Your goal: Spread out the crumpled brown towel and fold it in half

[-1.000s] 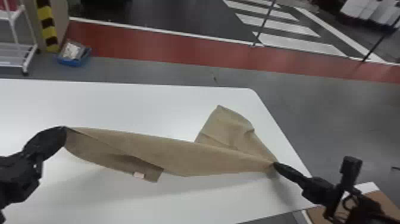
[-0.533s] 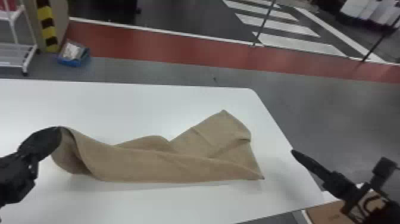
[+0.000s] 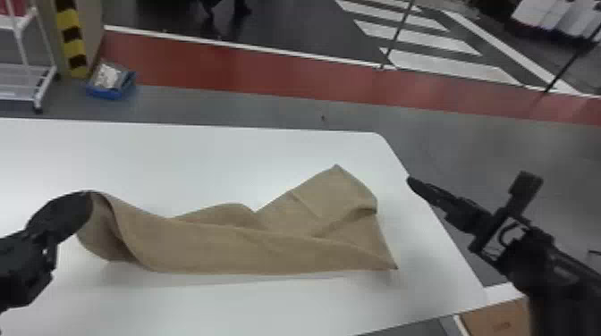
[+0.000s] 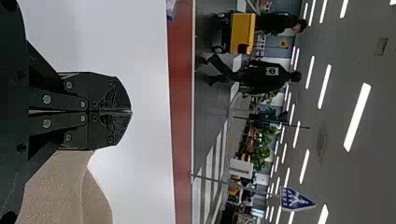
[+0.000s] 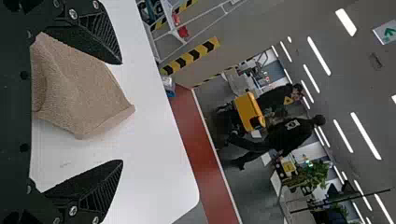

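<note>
We see the brown towel (image 3: pixel 268 245) on the white table (image 3: pixel 179 156), still crumpled rather than flat. Its left end rises to the left gripper (image 3: pixel 87 196), and the rest runs rightward across the tabletop. From the head view we make out a long fold along the near side, a raised flap toward the far side and a pointed corner at the near right. How many layers lie beneath, we cannot tell; the upper cloth hides them.

In the left wrist view, the left gripper (image 4: pixel 130 112) has its two fingers pressed together, with cloth coming out beside them. It has the towel's end pinched, though the fingers cover the pinch itself — we cannot tell how much fabric is between them.

The right gripper (image 3: pixel 409 178) is at the table's right edge in the head view, apart from the towel. There its fingers overlap, but the right wrist view shows them spread wide and holding nothing, the towel's flap appearing between them and farther off.

Both arms are cut off by the head view's borders. Past the table we see a blue tray (image 3: pixel 107 93) on the floor — its contents too blurred to name — and a white rack (image 3: pixel 44 89), partly out of view.
</note>
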`<state>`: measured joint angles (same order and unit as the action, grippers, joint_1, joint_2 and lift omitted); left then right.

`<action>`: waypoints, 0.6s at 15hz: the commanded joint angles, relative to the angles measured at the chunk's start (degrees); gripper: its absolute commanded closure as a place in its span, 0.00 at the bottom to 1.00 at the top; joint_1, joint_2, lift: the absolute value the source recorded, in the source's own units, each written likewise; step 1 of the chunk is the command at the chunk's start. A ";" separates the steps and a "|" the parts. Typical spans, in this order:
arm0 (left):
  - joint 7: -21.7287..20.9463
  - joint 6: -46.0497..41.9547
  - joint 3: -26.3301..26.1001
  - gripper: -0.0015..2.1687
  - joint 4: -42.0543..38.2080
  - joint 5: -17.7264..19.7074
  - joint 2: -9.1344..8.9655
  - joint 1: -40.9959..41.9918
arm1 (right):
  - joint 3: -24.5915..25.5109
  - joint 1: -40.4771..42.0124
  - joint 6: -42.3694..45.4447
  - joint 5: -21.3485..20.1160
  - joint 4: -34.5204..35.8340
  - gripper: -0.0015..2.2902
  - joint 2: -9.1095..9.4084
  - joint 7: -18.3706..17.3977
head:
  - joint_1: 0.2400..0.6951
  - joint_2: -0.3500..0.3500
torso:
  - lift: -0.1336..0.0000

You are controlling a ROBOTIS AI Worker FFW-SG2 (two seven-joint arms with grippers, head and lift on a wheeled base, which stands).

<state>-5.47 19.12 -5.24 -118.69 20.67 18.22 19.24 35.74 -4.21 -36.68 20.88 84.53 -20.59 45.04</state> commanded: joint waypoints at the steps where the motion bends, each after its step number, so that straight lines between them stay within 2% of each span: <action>1: -0.07 0.00 -0.03 0.95 0.04 -0.02 0.32 0.09 | -7.44 -5.02 4.37 -4.79 -4.99 0.08 -1.30 -2.42 | 1.00 0.00 | 0.10; 3: -0.24 0.00 -0.03 0.95 0.21 -0.02 0.32 0.27 | -11.40 -9.59 6.83 -9.45 -9.48 0.10 -1.21 -3.29 | 1.00 0.03 | 0.10; 7: -0.24 -0.53 0.23 0.95 -0.49 -0.02 0.50 0.88 | -12.27 -7.75 8.06 -8.66 -8.16 0.10 -0.06 -3.38 | 1.00 0.09 | 0.10; 9: -0.16 -0.53 0.23 0.95 -0.67 -0.02 0.59 0.80 | -11.84 -3.70 7.89 -7.78 -3.50 0.10 -0.06 -3.29 | 1.00 0.10 | 0.10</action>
<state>-5.68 18.61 -4.97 -119.20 20.65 18.75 20.10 23.56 -10.70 -28.69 12.52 77.91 -20.69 41.73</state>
